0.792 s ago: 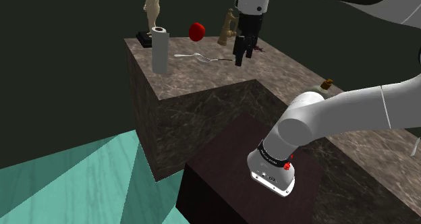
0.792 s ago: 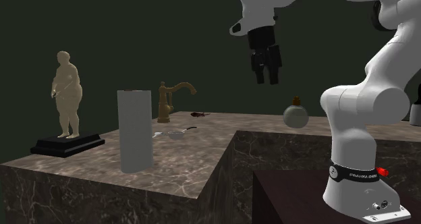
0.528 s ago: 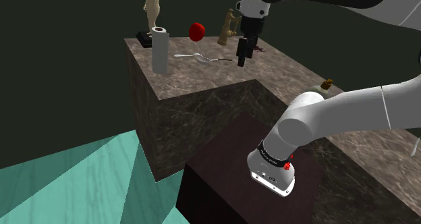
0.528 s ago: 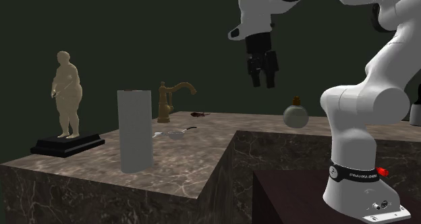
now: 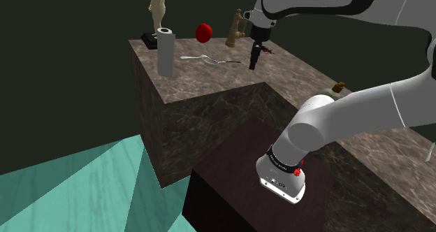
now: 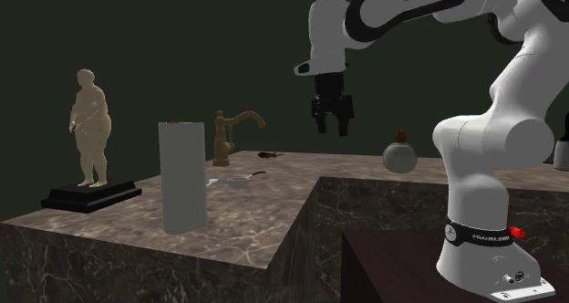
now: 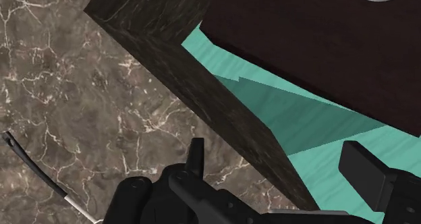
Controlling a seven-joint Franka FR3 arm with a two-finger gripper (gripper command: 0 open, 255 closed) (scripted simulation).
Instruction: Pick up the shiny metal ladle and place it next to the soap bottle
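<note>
One step is in hand, the approach: gripper [image 6: 332,126], jaws apart and empty, hangs above the counter [image 6: 274,210]; next it should descend onto the ladle [image 6: 239,179].

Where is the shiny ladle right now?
In the shoulder view's upper middle, the ladle lies on the marble counter, between the grey cylinder and the gripper.

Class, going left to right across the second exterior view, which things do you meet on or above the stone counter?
figurine → grey cylinder → ladle → gripper → round soap bottle
</note>
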